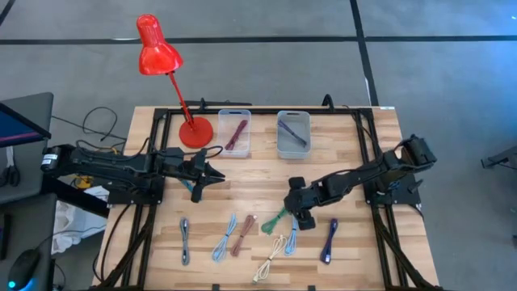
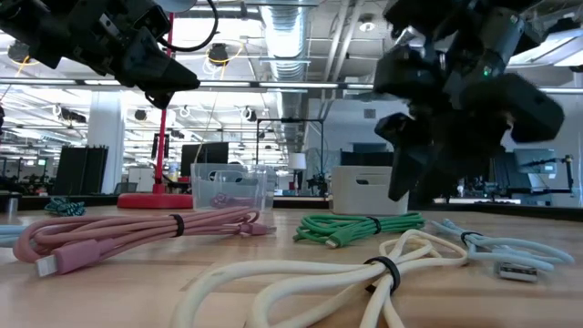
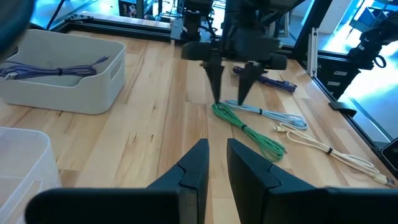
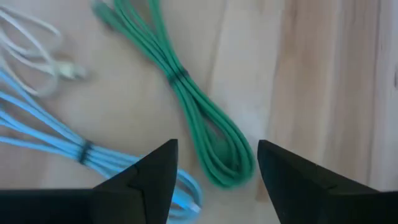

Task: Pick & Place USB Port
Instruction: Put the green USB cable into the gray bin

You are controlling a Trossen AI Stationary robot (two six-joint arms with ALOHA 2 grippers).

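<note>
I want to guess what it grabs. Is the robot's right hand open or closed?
Open. The right hand has its two fingers spread apart, hovering over the green cable, not touching it.

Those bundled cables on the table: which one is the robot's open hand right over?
The green cable. The right hand hovers open directly above its looped end; the light blue and cream cables lie off to one side.

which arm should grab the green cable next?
Right. The right gripper hangs open right over the green cable, whose looped end lies between its fingers in the right wrist view. The left gripper waits farther off, near the red lamp's base.
</note>
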